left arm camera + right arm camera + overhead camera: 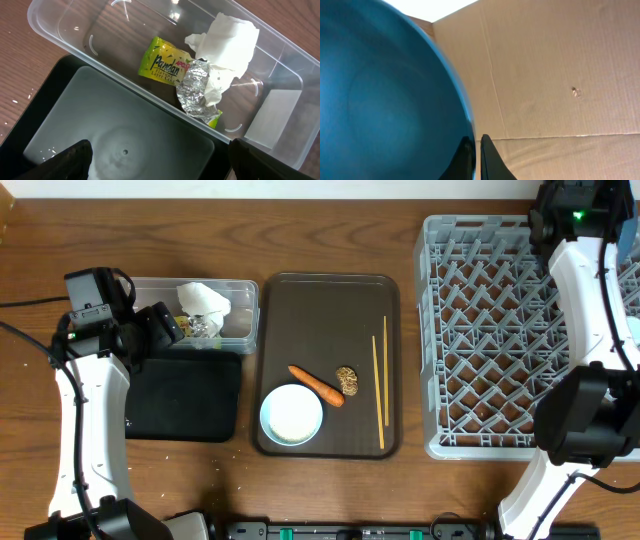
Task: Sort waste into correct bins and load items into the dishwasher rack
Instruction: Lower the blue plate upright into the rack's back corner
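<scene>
Your left tool [161, 162] hung released, jaws wide and nothing between them, above the line where the clear plastic rectangular tub [280, 125] met the shallow black rectangular tray [125, 130]. Just beyond its fingertips, inside the tub, lay one crumpled white napkin [227, 37] and one small yellow-green wrapper [162, 62]. A crumpled piece of silver foil [195, 90] touched both.

Your right tool [476, 150] was clenched on the rim of the large dark-blue bowl [380, 90], which filled the left of the wrist view. That arm reached over the far right corner of the large square grey plastic rack [490, 330]. From above you could not make out the bowl.

Between the two arms, on the wooden counter [330, 230], sat one dark brown serving tray [330, 295]. It held one orange carrot [316, 386], touching one small brown lumpy food piece [347, 380]. It also held one small light-blue cup [292, 415], white inside, and two thin wooden chopsticks [379, 385] side by side along the right edge. All were well apart from both tools.
</scene>
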Robot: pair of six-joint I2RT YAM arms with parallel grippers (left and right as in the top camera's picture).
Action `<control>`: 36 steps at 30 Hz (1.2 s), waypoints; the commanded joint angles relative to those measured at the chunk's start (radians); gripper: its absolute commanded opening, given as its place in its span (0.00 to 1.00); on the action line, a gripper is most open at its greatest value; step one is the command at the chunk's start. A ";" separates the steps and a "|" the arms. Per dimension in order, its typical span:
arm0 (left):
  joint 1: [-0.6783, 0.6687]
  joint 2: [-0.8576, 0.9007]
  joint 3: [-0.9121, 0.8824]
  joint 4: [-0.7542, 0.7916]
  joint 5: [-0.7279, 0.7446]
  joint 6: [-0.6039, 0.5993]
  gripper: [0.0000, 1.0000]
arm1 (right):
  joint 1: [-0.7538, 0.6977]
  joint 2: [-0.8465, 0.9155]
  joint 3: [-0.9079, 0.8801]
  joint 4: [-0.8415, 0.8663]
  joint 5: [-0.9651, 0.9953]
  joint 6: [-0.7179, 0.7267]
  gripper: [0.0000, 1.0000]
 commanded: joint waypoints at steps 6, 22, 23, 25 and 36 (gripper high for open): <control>0.003 -0.007 0.005 -0.003 -0.009 0.005 0.88 | -0.006 -0.013 -0.008 -0.055 0.035 0.084 0.01; 0.003 -0.007 0.005 -0.003 -0.009 0.005 0.88 | 0.010 -0.013 -0.040 -0.114 0.013 0.286 0.01; 0.003 -0.007 0.005 -0.003 -0.009 0.005 0.88 | 0.008 -0.014 -0.040 -0.134 -0.009 0.316 0.01; 0.003 -0.007 0.005 -0.003 -0.009 0.005 0.88 | 0.000 -0.014 -0.040 -0.182 -0.074 0.359 0.01; 0.003 -0.007 0.005 -0.003 -0.008 0.005 0.88 | -0.126 -0.065 0.011 -0.362 -0.624 0.540 0.23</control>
